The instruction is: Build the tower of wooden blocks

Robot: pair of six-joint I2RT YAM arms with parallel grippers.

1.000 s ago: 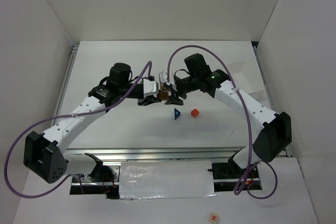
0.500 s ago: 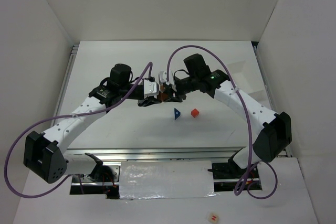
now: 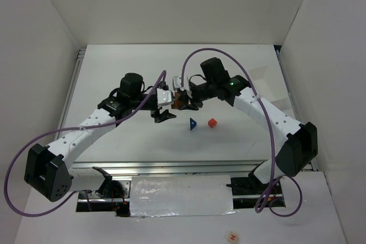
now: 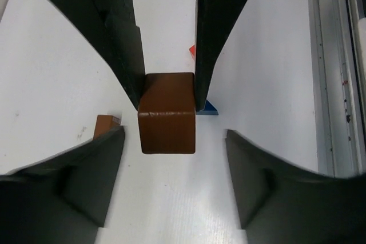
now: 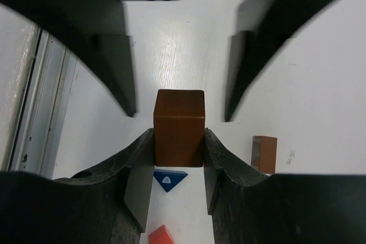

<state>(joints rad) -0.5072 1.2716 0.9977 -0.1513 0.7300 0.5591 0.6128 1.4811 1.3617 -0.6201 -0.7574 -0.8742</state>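
A brown wood block (image 5: 179, 127) hangs above the table, with my right gripper (image 5: 178, 142) shut on its sides. The same block (image 4: 167, 112) shows in the left wrist view between the right arm's dark fingers. My left gripper (image 4: 174, 140) faces it, open, its jaws well clear of the block on both sides. From above, both grippers meet mid-table, left gripper (image 3: 164, 111) and right gripper (image 3: 183, 103). A blue wedge (image 3: 193, 123) and a red cube (image 3: 212, 123) lie on the table just in front of them. A second brown block (image 5: 263, 154) lies flat nearby.
Metal rails (image 3: 73, 90) run along the table's left, right and near edges, and white walls close in three sides. A foil-covered panel (image 3: 180, 195) sits between the arm bases. A small white tile (image 3: 232, 236) lies at the bottom.
The right gripper closed on the brown block that the left gripper held. The left gripper then opened wide.
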